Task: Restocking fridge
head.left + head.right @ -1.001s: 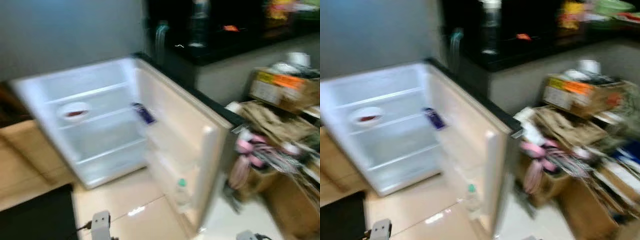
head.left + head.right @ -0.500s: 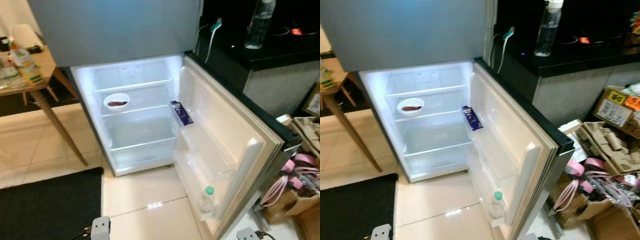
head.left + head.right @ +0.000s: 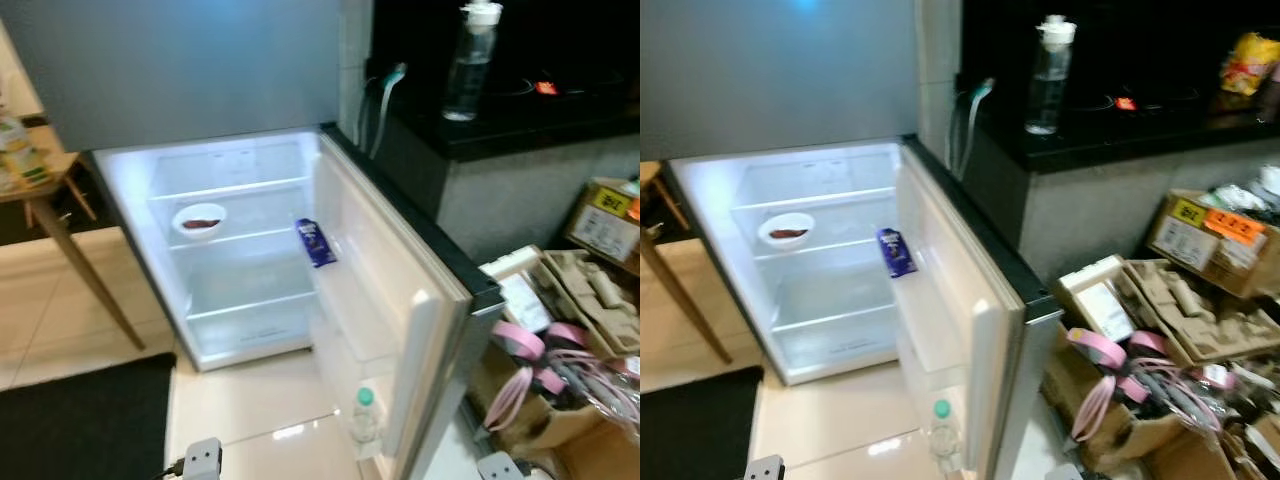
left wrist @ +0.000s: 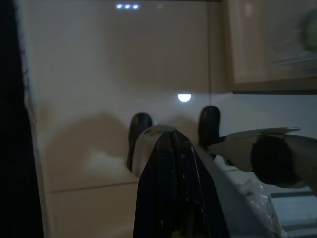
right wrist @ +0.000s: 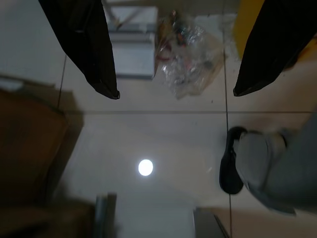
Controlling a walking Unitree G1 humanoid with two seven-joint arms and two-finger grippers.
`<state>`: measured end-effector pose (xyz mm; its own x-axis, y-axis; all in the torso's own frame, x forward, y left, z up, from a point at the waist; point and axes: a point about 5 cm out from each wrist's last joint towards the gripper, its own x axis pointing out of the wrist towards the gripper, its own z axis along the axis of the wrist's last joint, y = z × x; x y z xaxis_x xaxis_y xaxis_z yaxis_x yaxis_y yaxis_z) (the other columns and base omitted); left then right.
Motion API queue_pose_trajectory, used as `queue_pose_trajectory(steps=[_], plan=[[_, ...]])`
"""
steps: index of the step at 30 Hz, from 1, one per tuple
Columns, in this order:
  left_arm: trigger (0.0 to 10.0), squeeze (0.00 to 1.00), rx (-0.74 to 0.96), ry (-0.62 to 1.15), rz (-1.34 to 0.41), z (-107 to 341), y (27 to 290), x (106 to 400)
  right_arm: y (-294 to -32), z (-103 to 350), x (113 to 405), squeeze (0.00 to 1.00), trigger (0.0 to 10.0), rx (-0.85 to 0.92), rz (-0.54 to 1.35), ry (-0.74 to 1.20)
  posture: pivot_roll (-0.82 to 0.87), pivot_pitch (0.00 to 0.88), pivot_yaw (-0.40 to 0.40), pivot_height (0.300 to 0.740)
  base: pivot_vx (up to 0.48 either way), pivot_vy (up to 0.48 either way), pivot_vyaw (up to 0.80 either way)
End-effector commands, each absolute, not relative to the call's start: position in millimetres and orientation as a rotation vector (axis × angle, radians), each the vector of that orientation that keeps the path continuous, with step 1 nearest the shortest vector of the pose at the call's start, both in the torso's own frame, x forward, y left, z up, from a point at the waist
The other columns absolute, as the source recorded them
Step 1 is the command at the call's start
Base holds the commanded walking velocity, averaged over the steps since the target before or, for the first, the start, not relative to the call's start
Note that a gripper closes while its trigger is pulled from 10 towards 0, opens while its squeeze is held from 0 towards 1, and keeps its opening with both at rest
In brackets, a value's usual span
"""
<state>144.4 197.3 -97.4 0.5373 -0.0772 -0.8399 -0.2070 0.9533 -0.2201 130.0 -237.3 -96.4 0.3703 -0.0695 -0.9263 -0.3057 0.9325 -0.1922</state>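
Both arms hang down over the pale tiled floor (image 3: 250,400): the left gripper (image 4: 171,144) has its two black fingers pressed together with nothing between them, while the right gripper (image 5: 173,64) has its fingers spread wide apart and empty, above a crumpled plastic bag (image 5: 190,59) lying on the tiles. A black mat (image 3: 80,420) covers the floor to the robot's left. Just ahead, the fridge (image 3: 230,250) stands with its lower door (image 3: 400,300) swung fully open to the right and its inside lit. A small bottle with a green cap (image 3: 365,420) sits in the bottom door shelf, and a dark blue carton (image 3: 315,242) rests higher up, by the door's hinge side. On a middle shelf inside sits a white bowl (image 3: 200,220) holding something dark. To the right of the door are cardboard boxes (image 3: 1200,240) and a tangle of pink straps (image 3: 1120,370). Left of the fridge stands a wooden table (image 3: 40,190). Farther back, a clear water bottle (image 3: 470,65) stands on the black counter (image 3: 520,125).
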Motion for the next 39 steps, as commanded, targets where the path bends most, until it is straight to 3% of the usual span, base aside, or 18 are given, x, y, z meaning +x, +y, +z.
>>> queue_pose_trajectory(steps=[1,7,18,21,23,27,39], plan=[[10.0,0.00,-0.300,1.004,0.085,-96.8,199.5,145.2,-234.4,-96.5,132.1,0.00,10.0,-0.366,0.163,1.185,-0.10,0.000,0.017,0.740,0.000,0.000,0.00],[10.0,0.00,-0.295,1.004,0.086,-96.7,200.3,145.4,-236.1,-96.2,132.3,0.00,10.0,-0.375,0.125,1.177,-0.10,0.000,0.017,0.740,0.000,0.000,0.00],[10.0,0.00,-0.288,1.002,0.098,-96.5,202.7,145.1,-243.9,-91.1,135.4,0.00,10.0,-0.321,-0.164,1.025,-0.10,0.000,0.017,0.740,0.000,0.000,0.00],[10.0,0.00,-0.286,1.003,0.107,-96.6,203.7,144.4,-275.3,-40.5,220.0,0.00,10.0,-0.316,-0.227,0.821,-0.10,0.000,0.017,0.740,0.000,0.000,0.00],[10.0,0.00,-0.286,1.003,0.107,-96.6,203.7,144.4,-275.3,-40.5,220.0,0.00,10.0,-0.316,-0.227,0.821,-0.10,0.000,0.017,0.740,0.000,0.000,0.00],[10.0,0.00,-0.284,1.004,0.112,-97.0,203.5,143.7,-260.5,-13.7,263.0,0.00,10.0,-0.253,-0.123,0.676,-0.10,0.000,0.012,0.740,0.000,0.000,0.00],[10.0,0.00,-0.281,1.001,0.114,-96.6,203.9,144.6,-221.4,5.1,293.4,0.00,10.0,-0.118,0.097,0.535,-0.09,0.000,0.014,0.740,0.000,0.000,0.00]])
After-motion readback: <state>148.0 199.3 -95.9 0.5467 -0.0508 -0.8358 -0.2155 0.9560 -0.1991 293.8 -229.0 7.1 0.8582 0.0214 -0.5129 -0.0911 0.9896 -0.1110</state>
